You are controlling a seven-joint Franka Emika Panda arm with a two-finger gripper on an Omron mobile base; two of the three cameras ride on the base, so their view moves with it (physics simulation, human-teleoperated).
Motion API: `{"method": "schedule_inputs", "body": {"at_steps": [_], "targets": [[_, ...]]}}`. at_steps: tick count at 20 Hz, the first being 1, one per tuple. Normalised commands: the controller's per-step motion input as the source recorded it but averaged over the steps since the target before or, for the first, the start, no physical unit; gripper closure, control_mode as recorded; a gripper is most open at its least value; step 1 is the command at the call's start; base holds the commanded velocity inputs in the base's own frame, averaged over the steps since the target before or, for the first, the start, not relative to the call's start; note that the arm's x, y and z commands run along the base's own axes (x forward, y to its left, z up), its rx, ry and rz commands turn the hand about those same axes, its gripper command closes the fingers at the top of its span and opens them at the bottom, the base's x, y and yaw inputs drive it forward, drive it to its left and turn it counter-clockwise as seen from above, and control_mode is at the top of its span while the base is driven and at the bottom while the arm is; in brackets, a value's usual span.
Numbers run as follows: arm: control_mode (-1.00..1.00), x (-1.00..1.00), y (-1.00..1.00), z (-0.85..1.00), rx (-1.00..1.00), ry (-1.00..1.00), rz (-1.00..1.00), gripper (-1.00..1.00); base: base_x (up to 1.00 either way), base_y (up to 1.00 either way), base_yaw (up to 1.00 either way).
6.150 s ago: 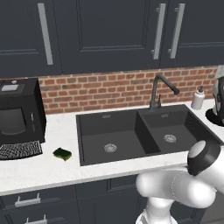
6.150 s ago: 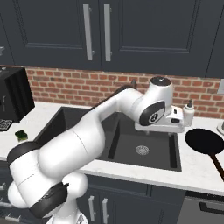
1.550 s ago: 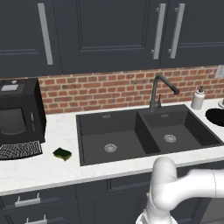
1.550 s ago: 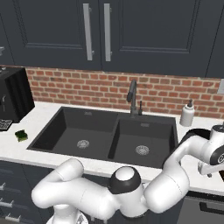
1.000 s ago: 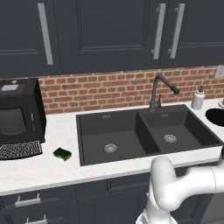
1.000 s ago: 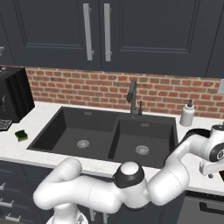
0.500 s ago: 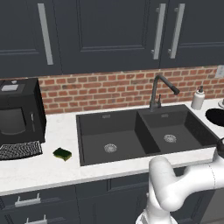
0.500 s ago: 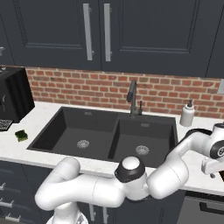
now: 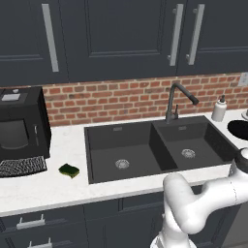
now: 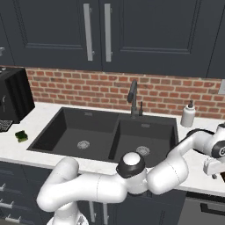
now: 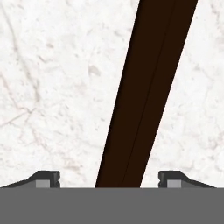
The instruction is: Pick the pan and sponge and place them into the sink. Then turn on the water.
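**2 fingertips astride the pan handle, grip not yet made**

1 step is in hand, by my judgement: the first pick, the pan.

Left base view: the sink (image 9: 97,138) sits bare in both basins, with the faucet (image 9: 175,99) behind the divider and no water running. The sponge (image 9: 69,170) lies on the counter (image 9: 58,189) just left of the sink, untouched. The pan (image 9: 240,129) is a dark sliver at the right edge, near the soap dispenser (image 9: 219,109), with most of it cut off. My arm reaches right towards it, and its end leaves the picture.

Right base view: the pan (image 10: 198,139) rests on the counter right of the sink, largely hidden behind my forearm and wrist. My gripper (image 10: 214,170) hangs low at the right edge, too small and too cropped for me to read the jaws. The sponge (image 10: 20,136) is far off at the left.

Hand view: the handle (image 11: 146,94) runs between my fingertips (image 11: 47,178), with marble showing on both sides. My jaws stand apart, released, and grasp nothing. Next, I judge, I must close squarely on the handle, then lift without letting the pan swing. Whether my tips are low enough to catch the handle I cannot tell, and the handle's ends are cut off.
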Motion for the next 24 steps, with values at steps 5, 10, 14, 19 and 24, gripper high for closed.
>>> {"method": "schedule_inputs", "body": {"at_steps": [5, 10, 14, 19, 24], "targets": [[-1.00, -0.29, 0.29, -0.80, 0.00, -0.01, 0.01, 1.00, 0.00, 0.00, 0.00], [-1.00, -0.54, 0.27, -0.62, 0.00, -0.18, 0.03, 1.00, 0.00, 0.00, 0.00], [-1.00, -0.63, 0.21, -0.29, 0.01, -0.34, 0.03, 1.00, 0.00, 0.00, 0.00], [-1.00, -0.55, 0.15, 0.01, 0.10, -0.37, 0.00, 1.00, 0.00, 0.00, 0.00], [-1.00, -0.44, 0.38, 0.31, 0.14, -0.18, 0.00, 1.00, 0.00, 0.00, 0.00]]}}
